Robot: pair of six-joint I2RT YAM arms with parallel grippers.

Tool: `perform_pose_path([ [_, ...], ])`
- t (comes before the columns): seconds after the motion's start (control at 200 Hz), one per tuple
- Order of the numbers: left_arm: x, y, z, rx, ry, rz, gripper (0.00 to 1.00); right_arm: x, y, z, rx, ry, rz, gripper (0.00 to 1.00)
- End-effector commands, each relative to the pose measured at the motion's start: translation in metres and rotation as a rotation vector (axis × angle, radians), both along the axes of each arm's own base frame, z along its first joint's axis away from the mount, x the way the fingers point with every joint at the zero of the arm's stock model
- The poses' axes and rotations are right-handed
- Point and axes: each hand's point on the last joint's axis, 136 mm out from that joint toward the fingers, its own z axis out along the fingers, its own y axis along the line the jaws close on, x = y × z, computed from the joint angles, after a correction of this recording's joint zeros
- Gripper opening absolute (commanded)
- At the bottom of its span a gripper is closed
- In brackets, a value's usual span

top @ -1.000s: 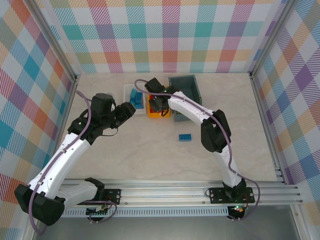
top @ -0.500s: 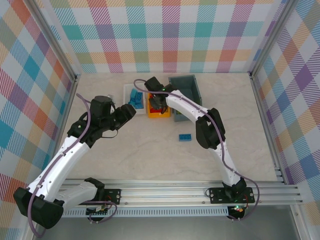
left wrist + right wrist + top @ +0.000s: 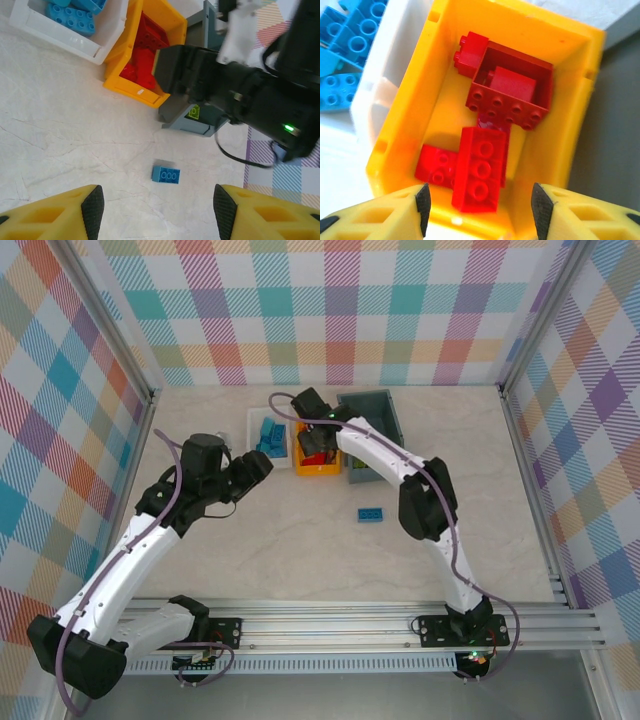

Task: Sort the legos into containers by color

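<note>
Left arm (image 3: 125,555) and right arm (image 3: 375,452): white links, black joints. A grey-purple cable (image 3: 172,490) lay along each arm, looping clear at the bends. Black bases (image 3: 455,628) were bolted to a silver rail (image 3: 330,618), with a green LED (image 3: 470,654) lit by the right one. Left gripper (image 3: 158,202) and right gripper (image 3: 480,200) had yellow fingers (image 3: 50,217) with recessed pockets and black pads (image 3: 93,206) on the inner faces. The right wrist housing was black, with a green light (image 3: 288,128) on.
</note>
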Motion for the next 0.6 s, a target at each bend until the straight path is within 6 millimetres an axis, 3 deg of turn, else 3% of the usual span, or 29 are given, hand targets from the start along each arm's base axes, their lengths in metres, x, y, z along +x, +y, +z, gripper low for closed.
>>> perform_pose_path([
  [0.0,0.002,-0.02,0.004,-0.003,-0.031,-0.074,0.61,-0.019,-0.013,0.097,0.152,-0.151,-0.024,0.56],
  [0.09,0.004,-0.048,-0.001,0.037,-0.037,-0.183,0.62,-0.047,-0.039,0.123,0.211,-0.186,-0.05,0.56],
  [0.17,0.005,-0.079,-0.009,0.105,-0.051,-0.321,0.63,-0.077,-0.065,0.129,0.256,-0.181,-0.075,0.57],
  [0.35,-0.001,-0.163,-0.038,0.336,-0.129,-0.74,0.68,-0.165,-0.114,0.11,0.369,-0.03,-0.098,0.63],
  [0.475,-0.016,-0.213,-0.076,0.527,-0.235,-1.049,0.7,-0.224,-0.146,0.1,0.429,0.075,-0.118,0.71],
  [0.595,-0.009,-0.234,-0.119,0.681,-0.271,-1.199,0.71,-0.266,-0.163,0.104,0.516,0.128,-0.107,0.77],
])
